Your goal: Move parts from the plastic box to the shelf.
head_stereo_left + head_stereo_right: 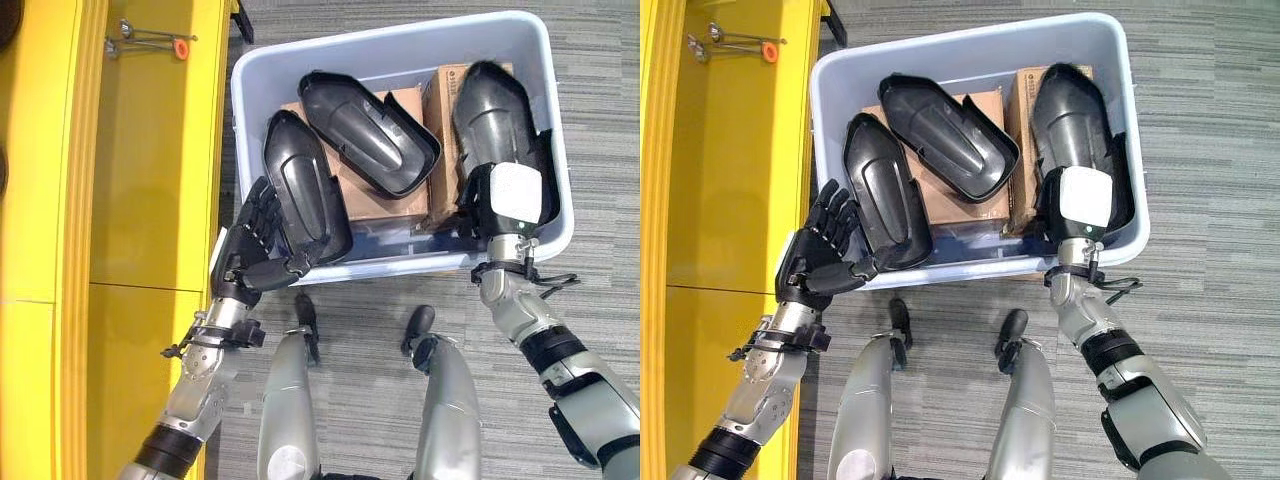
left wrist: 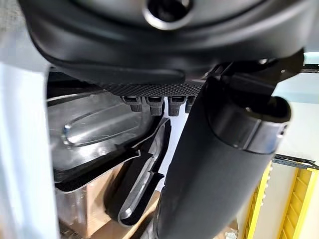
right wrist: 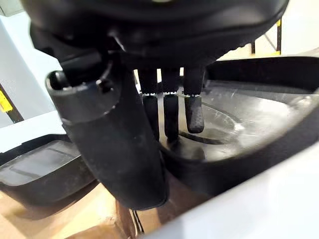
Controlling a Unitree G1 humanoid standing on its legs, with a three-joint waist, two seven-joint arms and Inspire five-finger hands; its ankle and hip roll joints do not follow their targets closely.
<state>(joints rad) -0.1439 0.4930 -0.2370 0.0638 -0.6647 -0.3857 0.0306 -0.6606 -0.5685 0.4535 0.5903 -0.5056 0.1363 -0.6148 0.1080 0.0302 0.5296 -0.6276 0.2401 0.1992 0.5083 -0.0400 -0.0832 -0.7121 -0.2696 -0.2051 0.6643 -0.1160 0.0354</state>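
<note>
A pale blue plastic box (image 1: 390, 52) on the floor holds three black shell-shaped parts lying on cardboard. My left hand (image 1: 255, 235) is at the box's near left corner, open. Its straight fingers (image 1: 830, 215) stand along the outer edge of the left part (image 1: 300, 185), and its thumb (image 2: 214, 164) reaches to that part's near end. My right hand (image 1: 515, 195), with a white cover on its back, lies over the near end of the right part (image 1: 492, 115). Its fingers (image 3: 194, 109) rest straight inside the hollow of this part (image 3: 249, 124), with the thumb outside the rim. The middle part (image 1: 365, 135) lies untouched.
The yellow shelf (image 1: 150, 150) runs along the left, right beside the box. A metal hook with an orange tip (image 1: 150, 40) lies on it at the far end. Cardboard boxes (image 1: 365, 200) sit under the parts. Grey striped carpet surrounds the box.
</note>
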